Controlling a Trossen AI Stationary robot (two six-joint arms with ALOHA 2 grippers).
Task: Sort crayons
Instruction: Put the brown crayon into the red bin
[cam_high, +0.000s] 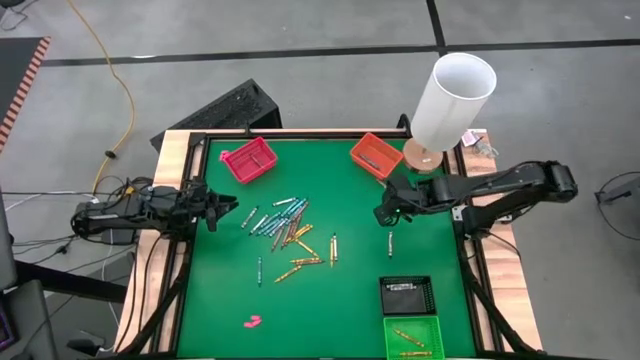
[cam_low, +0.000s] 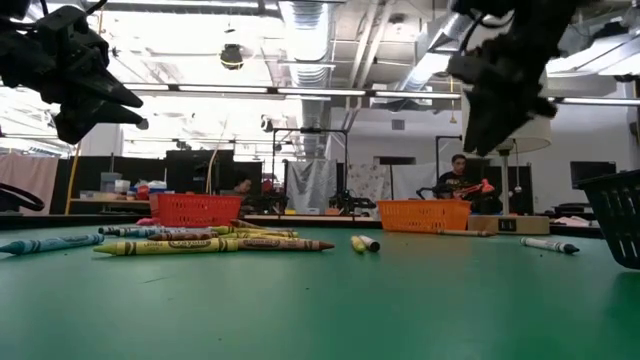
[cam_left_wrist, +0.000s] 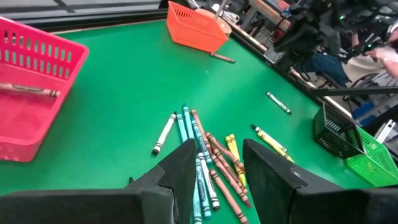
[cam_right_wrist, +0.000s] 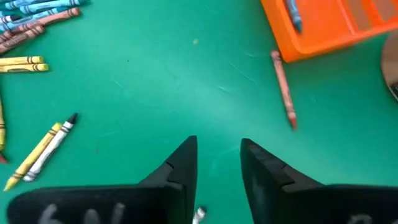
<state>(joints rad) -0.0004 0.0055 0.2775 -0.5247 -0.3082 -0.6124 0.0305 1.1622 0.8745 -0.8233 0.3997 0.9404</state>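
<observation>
From above, I have the crayons (cam_high: 290, 232) scattered in a loose heap mid-mat, nearer my left gripper (cam_high: 228, 212), which hovers at the heap's left edge with its fingers apart and empty. My right gripper (cam_high: 384, 213) hangs over the right half of the green mat (cam_high: 330, 310), near the orange tray (cam_high: 376, 155); a lone white crayon (cam_high: 390, 243) lies just below it. A pink tray (cam_high: 248, 160) sits at the far left, a black tray (cam_high: 406, 296) and a green tray (cam_high: 412, 338) at the near right, and a small pink lump (cam_high: 253, 321) lies near the front edge. A white lamp shade (cam_high: 452, 100) stands beyond the orange tray.

At table level, paper-wrapped sticks lie flat on the felt-like mat, both grippers raised clear above them.

Through the left wrist camera, the two dark fingers stand apart, blue, brown and yellow crayons just ahead of them; the trays are ribbed plastic mesh.

Through the right wrist camera, the fingers are parted with nothing between; a white crayon tip shows under them, a brown crayon (cam_right_wrist: 283, 89) lies beside the orange tray, and a blue one rests inside it.
</observation>
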